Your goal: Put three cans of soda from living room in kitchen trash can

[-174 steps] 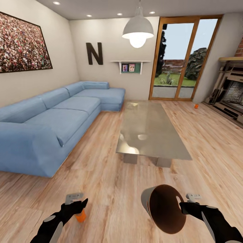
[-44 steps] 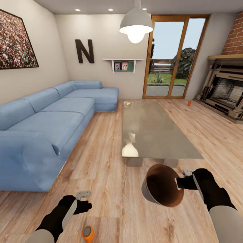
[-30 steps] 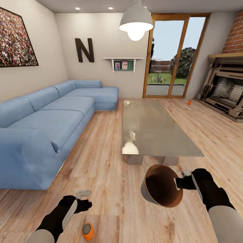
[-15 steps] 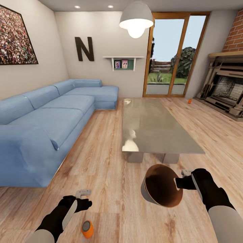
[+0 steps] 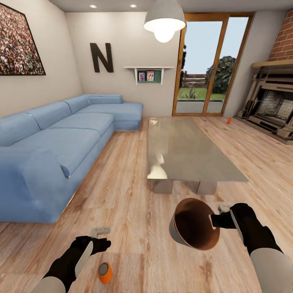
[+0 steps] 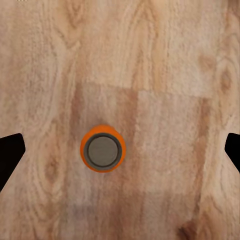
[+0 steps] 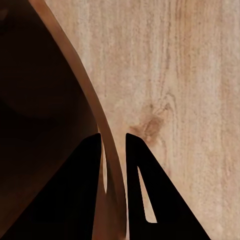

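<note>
From the head camera you look down a living room; your left gripper (image 5: 97,238) sits at the lower left of the frame above the pale wooden plank floor (image 5: 134,211), and a small bright orange soda can with a grey top (image 5: 105,272) stands upright on the planks just below it, at the bottom edge, apart from the fingers; your right gripper (image 5: 217,215) at the lower right grips the rim of the round grey bin with the brown wood-coloured inside (image 5: 194,224), which is tipped so its mouth faces you and is held clear of the floor; a second tiny orange can (image 5: 229,120) stands far off at the upper right, on the floor near the stone fireplace (image 5: 270,110); the long blue corner sofa (image 5: 61,142) fills the left, and the glossy low rectangular table (image 5: 183,150) lies in the centre.

In the left wrist camera you see the orange can from straight above, at centre frame (image 6: 102,148); the two dark fingertips (image 6: 10,152) show at the side edges, spread wide and well apart from the can, so this gripper is released and holds nothing.

In the right wrist camera your two black fingers (image 7: 85,195) are clenched on the thin brown rim of the bin (image 7: 82,85), one either side of the wall; the dark interior takes the left of the frame, wooden floor the right.
</note>
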Robot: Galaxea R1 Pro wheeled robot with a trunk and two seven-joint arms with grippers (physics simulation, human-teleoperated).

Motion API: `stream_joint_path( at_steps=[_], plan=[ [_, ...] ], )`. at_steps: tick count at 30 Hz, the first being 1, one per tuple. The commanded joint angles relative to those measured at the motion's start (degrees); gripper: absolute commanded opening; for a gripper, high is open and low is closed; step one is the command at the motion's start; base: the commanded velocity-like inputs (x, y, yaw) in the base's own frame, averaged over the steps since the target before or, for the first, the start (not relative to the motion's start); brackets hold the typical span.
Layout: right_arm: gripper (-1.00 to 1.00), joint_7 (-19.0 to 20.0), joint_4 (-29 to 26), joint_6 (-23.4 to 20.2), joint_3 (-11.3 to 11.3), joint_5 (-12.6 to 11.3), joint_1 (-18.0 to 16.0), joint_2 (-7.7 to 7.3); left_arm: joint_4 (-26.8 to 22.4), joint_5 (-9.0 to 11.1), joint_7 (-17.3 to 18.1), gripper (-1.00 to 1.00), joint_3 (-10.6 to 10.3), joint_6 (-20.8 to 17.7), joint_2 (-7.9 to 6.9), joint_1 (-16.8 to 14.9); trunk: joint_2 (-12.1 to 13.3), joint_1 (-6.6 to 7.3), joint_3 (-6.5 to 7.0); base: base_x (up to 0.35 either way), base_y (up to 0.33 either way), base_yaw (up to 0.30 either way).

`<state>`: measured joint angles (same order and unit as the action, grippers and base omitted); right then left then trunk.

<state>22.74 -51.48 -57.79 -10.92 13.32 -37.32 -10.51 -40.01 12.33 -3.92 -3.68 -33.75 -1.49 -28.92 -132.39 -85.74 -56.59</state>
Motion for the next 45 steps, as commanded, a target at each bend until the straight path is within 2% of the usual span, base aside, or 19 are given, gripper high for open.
stream_joint_path(
  at_steps=[1,7,13,21,27,30,37,38,40,45],
  plan=[
    [-1.00,0.20,-0.02,-0.23,-0.03,-1.63,-0.04,0.05,0.01,0.00,0.01,1.00,0.00,0.10,0.00,0.00,-0.42,-0.22,-0.17,0.000,0.000,0.000],
    [-1.00,0.20,-0.02,-0.15,0.02,-1.63,-0.04,0.73,0.02,-0.02,0.04,1.00,-0.01,0.42,0.00,0.00,-2.83,-1.54,-1.25,0.000,0.000,0.000],
    [-1.00,0.20,-0.07,-0.11,-0.10,-1.63,-0.04,0.78,0.02,-0.02,0.05,1.00,-0.01,0.44,0.00,0.00,-5.23,-2.85,-2.33,0.000,0.000,0.000],
    [-1.00,0.28,-3.02,-0.89,-0.27,-1.63,-0.12,0.61,-0.05,-0.02,0.05,1.00,-0.01,0.44,0.05,0.00,-8.44,-4.61,-3.77,0.000,0.000,0.000],
    [-1.00,0.29,-8.65,-2.21,-0.24,-1.65,-2.48,0.12,-0.02,-0.02,0.05,1.00,0.04,0.44,0.08,0.00,-10.85,-5.93,-4.84,0.000,0.000,0.000],
    [-1.00,0.29,-9.15,-2.21,-0.18,-1.69,-4.28,-0.01,-0.02,-0.02,0.05,1.00,0.01,0.44,0.08,0.00,-10.89,-6.01,-5.51,0.000,0.000,0.000],
    [-1.00,0.29,-9.14,-2.21,2.10,-1.71,-6.78,-0.16,0.01,-0.02,0.02,1.00,-0.67,0.44,0.11,0.00,-10.98,-6.19,-7.06,0.000,0.000,0.000],
    [-1.00,0.19,-8.80,-2.21,2.44,-0.42,-6.63,-0.28,-0.26,0.24,0.35,1.00,-1.00,0.78,0.18,-0.08,-10.99,-6.20,-7.06,0.000,0.000,0.000],
    [-1.00,0.19,-7.87,-2.21,3.18,0.44,-6.63,-0.29,-0.25,0.24,0.43,1.00,-1.42,1.15,0.16,-0.09,-10.99,-6.20,-7.06,0.000,0.000,0.000],
    [-1.00,0.19,-7.66,-2.21,3.24,6.56,-6.63,-0.29,-0.25,0.24,0.43,1.00,-1.42,1.15,0.16,-0.09,-10.99,-6.20,-7.06,0.000,0.000,0.000]
  ],
)
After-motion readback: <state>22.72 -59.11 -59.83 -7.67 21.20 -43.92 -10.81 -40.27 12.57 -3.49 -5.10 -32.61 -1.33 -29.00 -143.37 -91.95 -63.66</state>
